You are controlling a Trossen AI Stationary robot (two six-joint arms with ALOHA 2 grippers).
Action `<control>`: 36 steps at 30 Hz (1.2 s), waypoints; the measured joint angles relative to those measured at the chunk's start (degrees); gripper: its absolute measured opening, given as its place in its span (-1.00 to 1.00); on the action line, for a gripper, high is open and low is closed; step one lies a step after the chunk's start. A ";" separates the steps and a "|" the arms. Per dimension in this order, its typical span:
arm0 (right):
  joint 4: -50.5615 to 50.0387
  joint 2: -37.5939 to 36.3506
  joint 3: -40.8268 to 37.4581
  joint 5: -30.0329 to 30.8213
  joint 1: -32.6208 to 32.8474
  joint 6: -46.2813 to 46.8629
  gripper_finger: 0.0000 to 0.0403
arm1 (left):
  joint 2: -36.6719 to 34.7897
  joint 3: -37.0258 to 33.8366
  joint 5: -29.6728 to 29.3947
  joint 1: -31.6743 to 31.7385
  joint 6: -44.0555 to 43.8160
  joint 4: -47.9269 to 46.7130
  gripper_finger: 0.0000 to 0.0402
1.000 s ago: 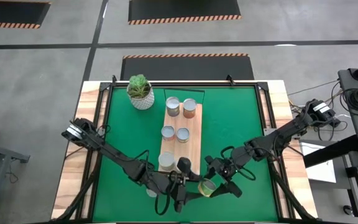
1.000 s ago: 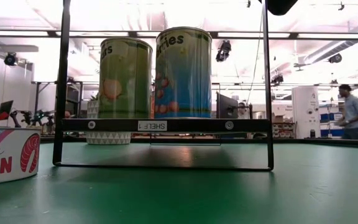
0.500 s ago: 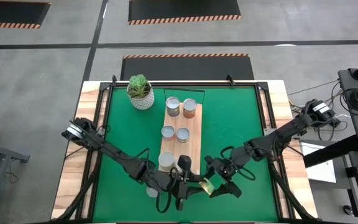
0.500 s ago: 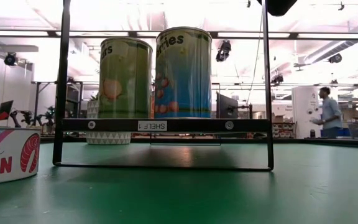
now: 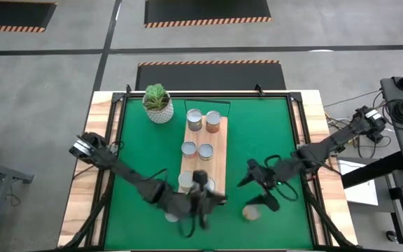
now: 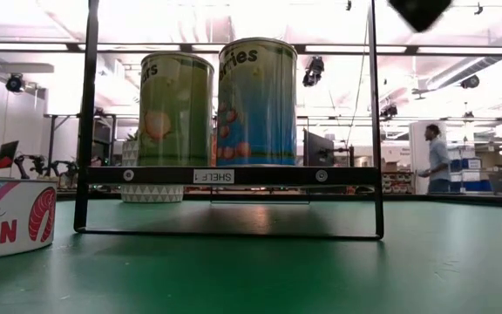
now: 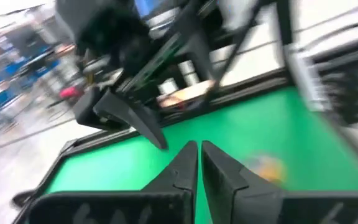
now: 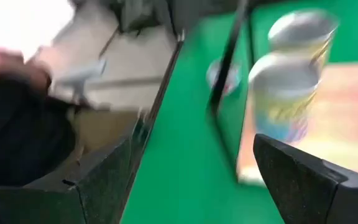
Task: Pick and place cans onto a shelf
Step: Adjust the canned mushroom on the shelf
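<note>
High view, left side: wooden table edge [image 5: 82,203] borders the green mat [image 5: 257,133]; a white pot with a plant [image 5: 158,103] stands at the mat's far left corner, just beside the shelf's far end.
Left arm: reaches from the table's left edge across the mat; the left gripper [image 5: 200,197] sits at the near end of the shelf.
Left gripper state: fingers [image 7: 182,171] clenched together, tips touching, nothing between them.
Shelf: long wooden board [image 5: 219,150] lies lengthwise at the middle of the mat.
Cans on shelf: two at the far end [image 5: 195,120], side by side; two at the middle [image 5: 189,148], side by side; two at the near end [image 5: 186,180], side by side, the right one partly hidden by the left gripper.
Can under left arm: one silver top [image 5: 171,216] shows on the mat, near the shelf's near left corner, partly hidden by the arm.
Loose can: one can [image 5: 250,212] lies on the mat to the right of the shelf's near end, apart from both grippers; blurred, so its pose cannot be told.
Right arm: comes in from the table's right edge; the right gripper [image 5: 256,183] hangs over the mat between the shelf and that edge, near the loose can.
Right gripper state: released, fingers [image 8: 303,180] spread wide, holding nothing.
Low view: two cans, a green one [image 6: 176,109] and a blue one [image 6: 257,102], stand on the raised shelf's labelled front edge [image 6: 234,175]; a further can with a pink fish label [image 6: 11,215] stands on the mat at the left; a person [image 6: 434,159] stands in the room far behind.
</note>
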 joint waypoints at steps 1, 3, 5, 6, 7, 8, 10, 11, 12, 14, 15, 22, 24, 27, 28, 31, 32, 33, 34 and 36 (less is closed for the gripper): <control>-1.54 -0.54 -0.45 0.18 1.29 0.06 0.62 | -1.03 0.00 -0.15 -1.27 0.16 -1.35 -0.98; -2.29 -0.78 -1.56 1.19 4.16 1.35 0.62 | -2.66 0.08 -2.89 -3.64 0.24 -2.89 -0.98; -2.65 0.04 -2.27 3.18 6.77 2.72 0.62 | -3.46 0.01 -7.71 -5.88 0.36 -3.91 -0.98; -2.72 0.78 -2.29 4.43 7.96 3.37 0.62 | -3.63 -0.26 -9.78 -6.75 0.52 -4.15 -0.99; -3.41 1.55 -2.29 5.55 9.10 4.22 0.62 | -3.74 -0.44 -11.42 -7.66 0.79 -4.67 -0.99; -4.92 2.45 -2.29 6.98 10.24 5.72 0.62 | -3.85 -0.46 -12.19 -8.33 0.83 -5.10 -1.00; -9.17 4.43 -1.92 9.70 11.47 9.27 0.62 | -4.53 -0.46 -12.28 -9.69 0.86 -6.07 -1.00; -11.98 5.47 -1.62 10.22 11.71 11.59 0.62 | -4.72 -0.46 -12.14 -10.09 0.83 -6.50 -1.00; -15.37 6.39 -1.51 10.46 11.87 13.89 0.62 | -4.83 -0.44 -11.95 -10.43 0.68 -7.19 -1.00; -22.54 8.64 -1.53 10.71 12.31 18.92 0.62 | -4.86 -0.47 -11.96 -10.80 0.47 -9.28 -1.00; -25.30 9.89 -1.55 10.51 12.79 21.12 0.62 | -4.83 -0.50 -11.96 -10.80 0.36 -9.90 -1.00; -31.62 13.49 -1.66 9.88 19.02 32.19 0.62 | -5.03 -0.50 -14.28 -10.93 0.62 -10.77 -1.00; -31.49 13.45 -1.64 9.90 20.46 35.38 0.62 | -5.03 -0.50 -15.62 -10.84 0.89 -10.90 -1.00; -31.52 14.21 -1.61 10.54 22.98 39.85 0.62 | -5.03 -0.50 -17.98 -10.78 1.09 -12.10 -1.00; -31.51 14.84 -1.60 10.56 23.68 40.83 0.62 | -5.03 -0.50 -18.66 -10.78 1.03 -12.46 -1.00; -31.57 17.30 -1.60 10.59 25.14 42.92 0.62 | -5.03 -0.50 -20.07 -10.73 0.95 -13.06 -1.00; -31.47 18.19 -1.58 10.63 25.46 43.71 0.62 | -5.11 -0.50 -20.07 -10.70 0.95 -13.34 -1.00; -31.50 19.05 -1.40 10.45 25.74 44.11 0.62 | -5.21 -0.50 -20.11 -10.64 0.99 -13.40 -1.00; -31.45 19.95 -1.16 10.34 26.17 44.37 0.62 | -5.42 -0.50 -20.27 -10.60 1.10 -13.39 -1.00; -31.35 21.63 -0.38 10.34 26.59 44.47 0.62 | -5.88 -0.50 -20.60 -10.48 1.73 -13.29 -1.00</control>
